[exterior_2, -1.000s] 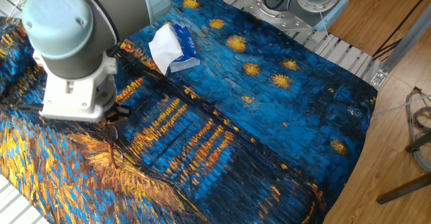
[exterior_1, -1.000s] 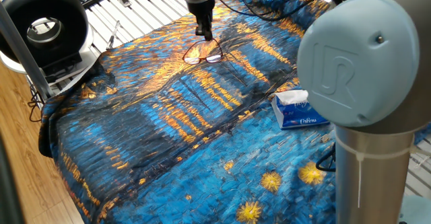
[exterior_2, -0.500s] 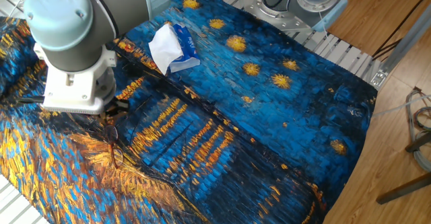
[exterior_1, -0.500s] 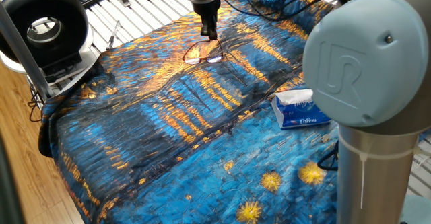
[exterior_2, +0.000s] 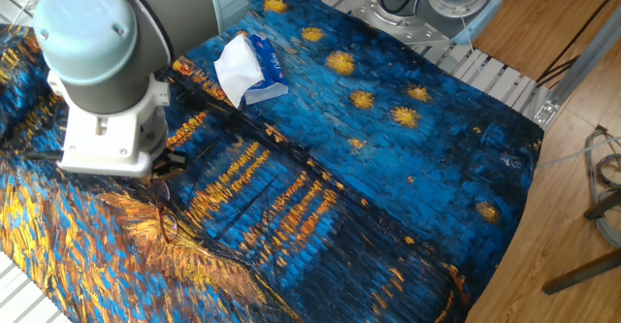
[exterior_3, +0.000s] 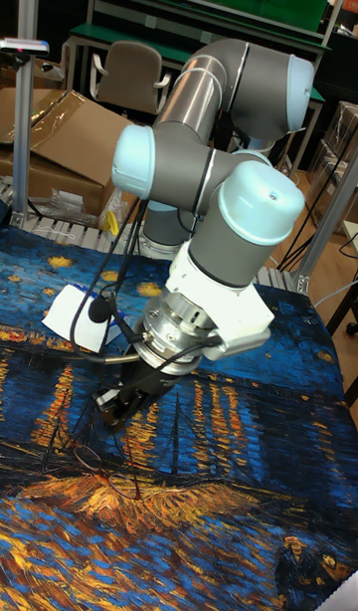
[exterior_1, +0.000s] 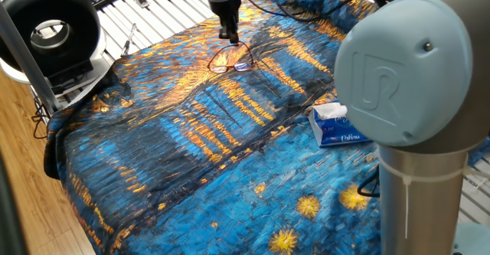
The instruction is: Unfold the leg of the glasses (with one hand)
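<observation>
While the arm angles down, its jaws sit narrow above the glasses [exterior_1: 231,58].

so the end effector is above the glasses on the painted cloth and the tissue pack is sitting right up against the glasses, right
Not quite. The end effector is above the glasses on the painted cloth, but the tissue pack is not against them: it lies well apart, with a wide stretch of cloth between. One fixed view shows the gap plainly.
</observation>
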`<action>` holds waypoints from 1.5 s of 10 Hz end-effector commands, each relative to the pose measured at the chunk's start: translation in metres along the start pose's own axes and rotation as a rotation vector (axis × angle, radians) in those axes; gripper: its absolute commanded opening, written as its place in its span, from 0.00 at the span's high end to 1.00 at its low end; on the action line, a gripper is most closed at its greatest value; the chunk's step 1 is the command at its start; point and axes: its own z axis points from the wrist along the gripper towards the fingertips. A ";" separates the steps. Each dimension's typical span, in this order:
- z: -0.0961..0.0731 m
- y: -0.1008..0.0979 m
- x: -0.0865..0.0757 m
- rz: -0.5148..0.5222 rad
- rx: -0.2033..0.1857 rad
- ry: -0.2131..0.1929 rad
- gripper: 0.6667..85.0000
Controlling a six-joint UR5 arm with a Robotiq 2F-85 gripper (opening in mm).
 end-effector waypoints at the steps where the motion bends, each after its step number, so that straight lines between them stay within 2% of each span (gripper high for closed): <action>1: -0.003 0.006 -0.013 0.006 -0.018 -0.016 1.00; 6: 0.009 -0.002 -0.005 -0.021 -0.019 -0.027 1.00; 8: 0.016 0.005 0.002 -0.009 -0.054 -0.038 1.00; 11: 0.018 0.013 0.016 0.003 -0.059 -0.025 1.00; 15: 0.015 0.001 0.037 -0.019 -0.056 -0.002 1.00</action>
